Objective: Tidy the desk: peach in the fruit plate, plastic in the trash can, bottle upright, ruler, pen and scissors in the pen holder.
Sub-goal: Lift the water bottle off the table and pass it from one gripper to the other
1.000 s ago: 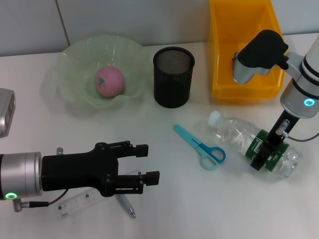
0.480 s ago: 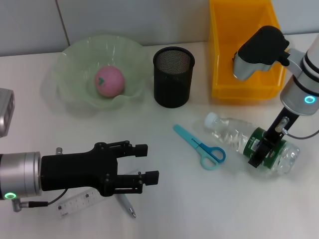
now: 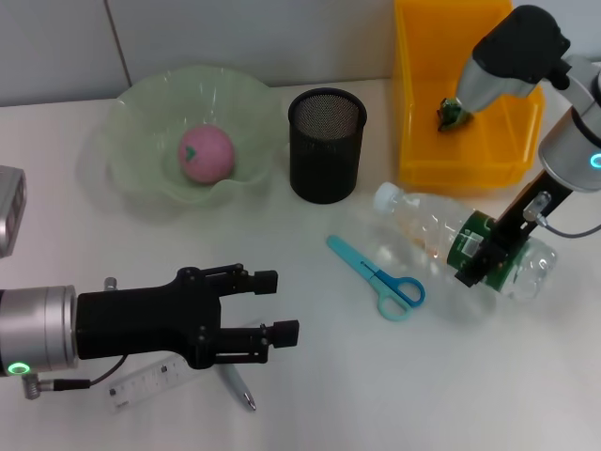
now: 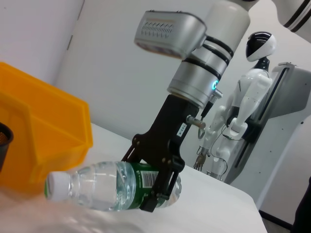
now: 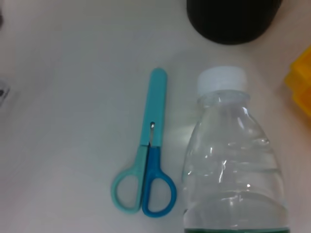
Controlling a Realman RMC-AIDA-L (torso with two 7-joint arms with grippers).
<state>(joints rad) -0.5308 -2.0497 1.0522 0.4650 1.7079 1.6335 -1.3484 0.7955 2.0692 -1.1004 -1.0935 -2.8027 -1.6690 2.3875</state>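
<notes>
Head view — the right gripper point(image 3: 481, 256) is clamped on the bottle point(image 3: 460, 242) at its green label, cap end tilted off the bench point(image 3: 310, 395); the left gripper point(image 3: 272, 315) hovers open above the ruler point(image 3: 146, 383).

Left wrist view — the bottle looks thin-walled and slick; the label band seems the firmest hold.

Right wrist view — scissors point(image 5: 146, 174) lie beside the bottle.

Your right gripper point(image 3: 486, 254) is clamped across the bottle point(image 3: 441, 235) at its green label, fingers pinching it from both sides, with the forearm rising steeply above it at the table's right. Your left gripper point(image 3: 277, 305) lies low and level over the near left of the table, fingers spread apart, gripping nothing.
</notes>
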